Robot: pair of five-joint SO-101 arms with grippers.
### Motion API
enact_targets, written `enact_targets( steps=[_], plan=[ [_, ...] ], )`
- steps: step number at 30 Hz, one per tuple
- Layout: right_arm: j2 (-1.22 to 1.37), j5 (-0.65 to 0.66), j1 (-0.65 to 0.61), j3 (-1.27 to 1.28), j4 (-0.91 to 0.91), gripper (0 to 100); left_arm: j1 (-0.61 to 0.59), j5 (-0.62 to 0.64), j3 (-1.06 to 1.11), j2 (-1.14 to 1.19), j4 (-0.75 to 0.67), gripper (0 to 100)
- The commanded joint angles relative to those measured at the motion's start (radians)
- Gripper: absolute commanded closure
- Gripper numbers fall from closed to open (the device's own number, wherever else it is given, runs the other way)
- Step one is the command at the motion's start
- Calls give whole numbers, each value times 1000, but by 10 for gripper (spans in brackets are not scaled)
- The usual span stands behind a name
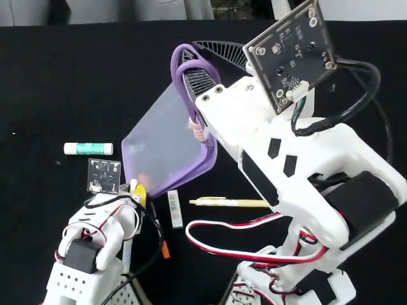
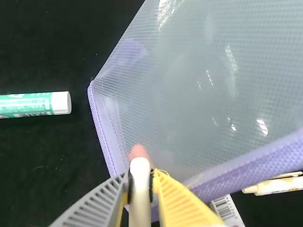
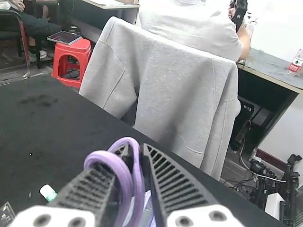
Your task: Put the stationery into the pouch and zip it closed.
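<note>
A translucent mesh pouch [image 1: 166,143] with purple edging hangs tilted above the black table. My right gripper [image 1: 194,82] is shut on its purple loop handle [image 1: 184,67], which the right wrist view shows between the black jaws [image 3: 137,165]. At the pouch's lower corner [image 2: 102,118], my left gripper [image 2: 140,189] is shut on a pale pencil [image 2: 138,165] whose pink tip reaches past the purple edge. In the high view the left gripper [image 1: 135,190] sits just under that corner. A green-and-white glue stick [image 1: 88,149] [image 2: 33,104] lies to the left on the table.
A yellow pen [image 1: 230,203] [image 2: 274,183] lies below the pouch. A small white barcoded item [image 1: 175,209] [image 2: 226,209] lies beside it. The right arm's body and cables fill the right side. Bare black table [image 1: 63,76] spreads at the back left.
</note>
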Motion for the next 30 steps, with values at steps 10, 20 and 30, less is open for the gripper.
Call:
enact_targets(
  steps=[10,20,30],
  plan=[
    [-2,-8,14,-45,5,974,5,-3,76,17,89,970],
    [-2,-8,14,-45,3,974,194,-9,76,14,107,969],
    [-2,-8,14,-45,3,974,-130,-5,-38,12,-49,970]
  ],
)
